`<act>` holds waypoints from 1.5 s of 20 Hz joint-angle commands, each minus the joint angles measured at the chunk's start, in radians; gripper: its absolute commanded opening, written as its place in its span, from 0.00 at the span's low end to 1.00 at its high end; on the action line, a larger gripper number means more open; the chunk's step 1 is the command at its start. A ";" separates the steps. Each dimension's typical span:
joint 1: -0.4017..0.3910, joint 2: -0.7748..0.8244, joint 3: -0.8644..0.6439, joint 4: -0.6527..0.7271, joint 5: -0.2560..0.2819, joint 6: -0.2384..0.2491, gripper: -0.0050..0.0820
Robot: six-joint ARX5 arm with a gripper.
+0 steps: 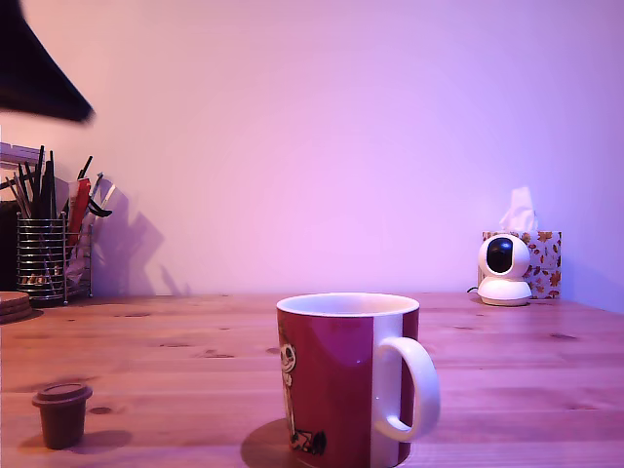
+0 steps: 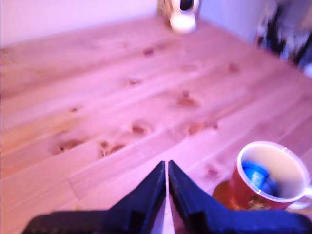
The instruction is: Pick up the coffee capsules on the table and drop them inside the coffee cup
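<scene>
wrist view shows the pincer [image 2: 167, 168] with its two dark fingers pressed together, nothing between them, above the bare wooden table [image 2: 97, 97]. beside it stands the red mug [image 2: 265, 187] with a blue capsule [image 2: 256, 173] inside. exterior view has a brown capsule [image 1: 61, 413] upright on the table, well apart from the mug, on that view's left.

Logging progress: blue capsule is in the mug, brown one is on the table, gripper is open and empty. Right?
Not quite: the gripper is shut, its two fingers pressed together with nothing between them, as the wrist view shows. The rest holds: that view shows a blue capsule inside the mug, and the exterior view shows the brown capsule standing on the table.
</scene>
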 commanded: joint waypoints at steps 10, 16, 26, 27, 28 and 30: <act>-0.017 -0.055 0.015 -0.385 0.054 -0.161 0.03; -0.033 -0.010 0.044 -0.457 0.051 -0.170 0.03; -0.033 0.105 0.044 -0.453 0.054 -0.174 0.04; -0.033 0.114 0.044 -0.453 0.053 -0.174 0.11; -0.033 0.120 0.044 -0.453 0.053 -0.174 0.24; -0.033 0.131 0.044 -0.452 0.055 -0.175 0.61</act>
